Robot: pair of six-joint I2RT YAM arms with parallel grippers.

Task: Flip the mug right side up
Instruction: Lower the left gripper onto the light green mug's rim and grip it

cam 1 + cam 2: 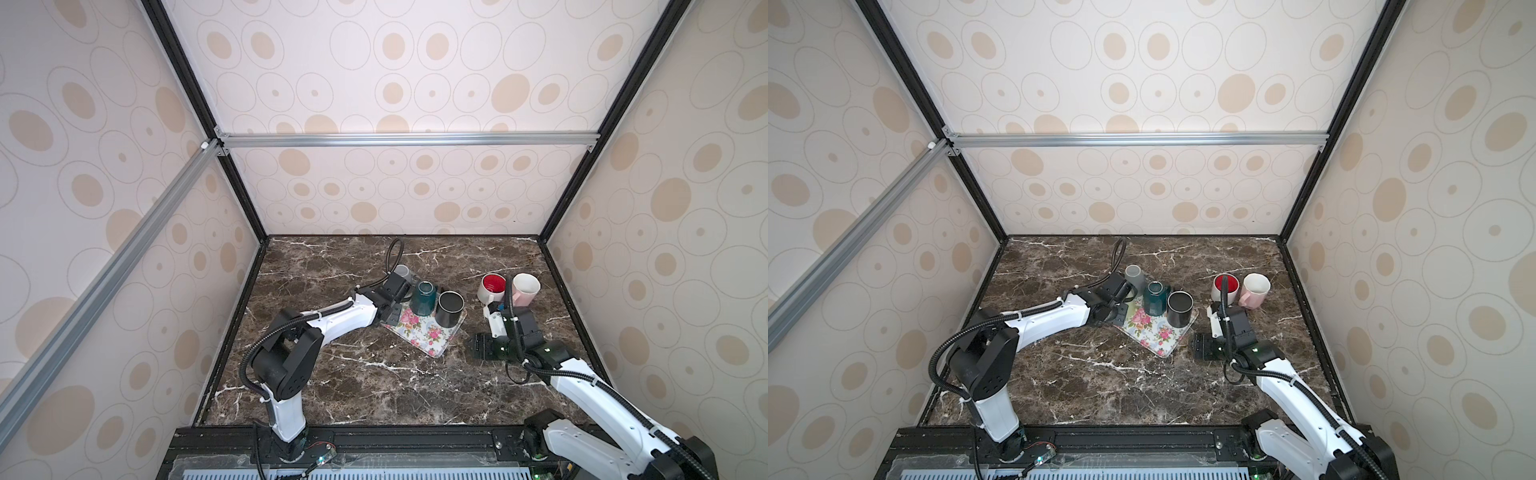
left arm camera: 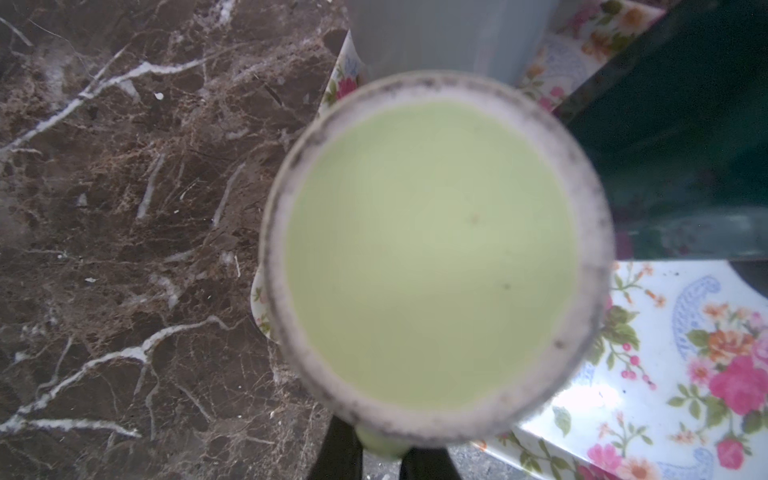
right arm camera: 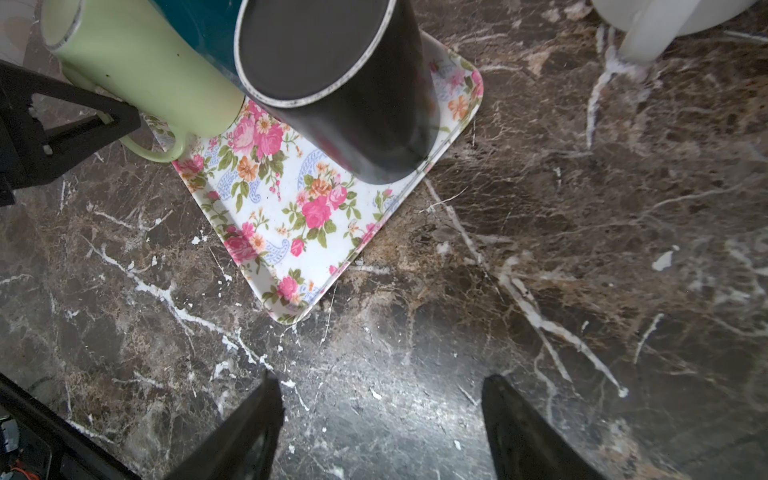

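- The dark marble tabletop [image 1: 374,374] fills the floor of a cell with spotted wallpaper; my two white arms reach in from the near edge.
- A floral tray [image 3: 291,216] sits near the centre. On it stand four upside-down mugs: a grey mug [image 1: 1134,274] at the back, a teal mug [image 1: 424,297], a black mug [image 1: 449,307], and the light green mug [image 3: 145,70] I am working on.
- Off the tray, to the right, a red-lined white mug [image 1: 492,286] and a pink mug [image 1: 524,289] already stand upright.
- My left gripper [image 2: 380,451] is nearly shut, pinching the green mug's handle at the tray's near-left corner. The mug is still base-up.
- My right gripper [image 3: 382,419] hangs well apart over bare marble, jaws wide, holding nothing.
- Risk: a thin pinch on a handle may let the mug swing or slip while I lift and rotate it. The teal and grey mugs stand just beside it, so a wide turn could knock them.
- The left wrist view shows mostly the mug's pale base; both wrist views show the handle in my fingers. In both top views my left arm hides the green mug.
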